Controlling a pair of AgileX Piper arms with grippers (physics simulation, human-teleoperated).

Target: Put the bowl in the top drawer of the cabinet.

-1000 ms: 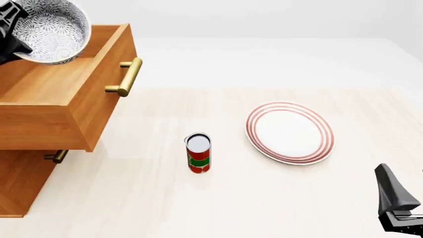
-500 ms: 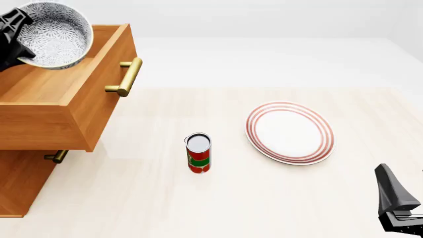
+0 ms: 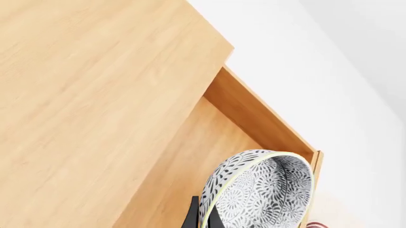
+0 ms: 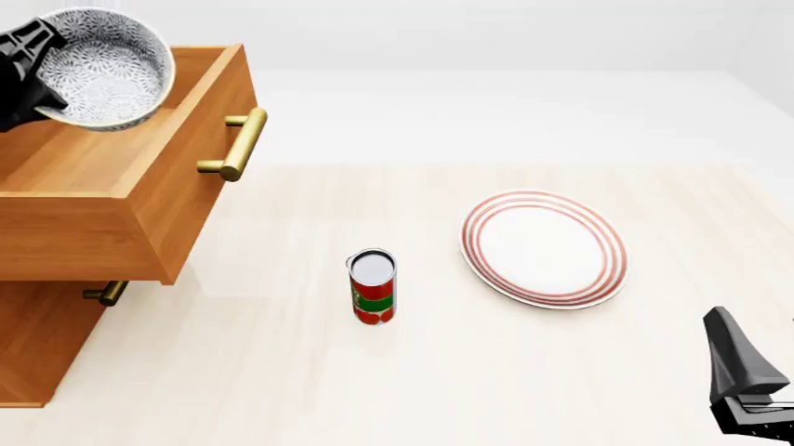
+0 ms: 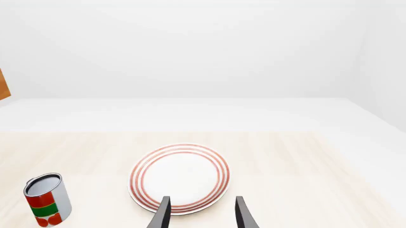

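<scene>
The bowl, white with a fine dark floral pattern, hangs tilted over the back of the open top drawer. My left gripper is shut on its left rim. In the left wrist view the bowl is above the drawer's wooden floor, with the fingers pinching its rim. The cabinet stands at the table's left edge, and its top fills the left wrist view. My right gripper is open and empty at the near right, short of the plate.
A white plate with red rings lies right of centre. A red and green can stands upright in the middle. The top drawer's brass handle juts toward the table, and the lower drawer's handle sits beneath it.
The bowl has sunk a little lower and shifted slightly right over the drawer, still in my left gripper. The right arm has not moved.
</scene>
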